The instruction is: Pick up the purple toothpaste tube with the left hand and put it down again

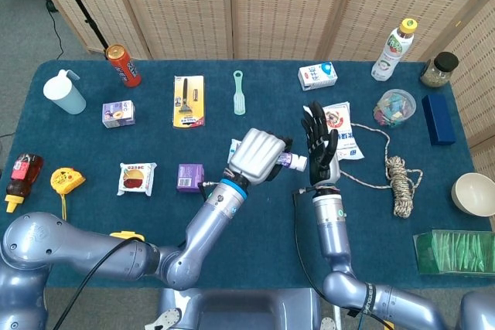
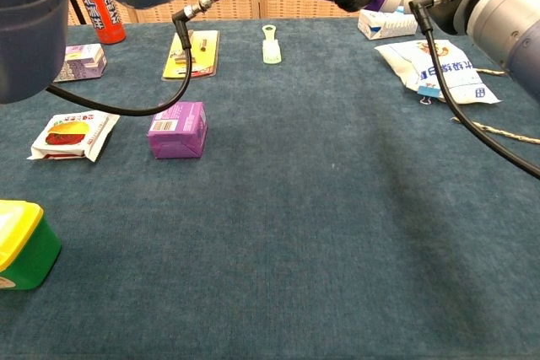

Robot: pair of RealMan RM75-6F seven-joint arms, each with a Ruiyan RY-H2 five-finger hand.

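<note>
Head view high, looking down over the whole table — chest view low, close, facing forward across it
</note>
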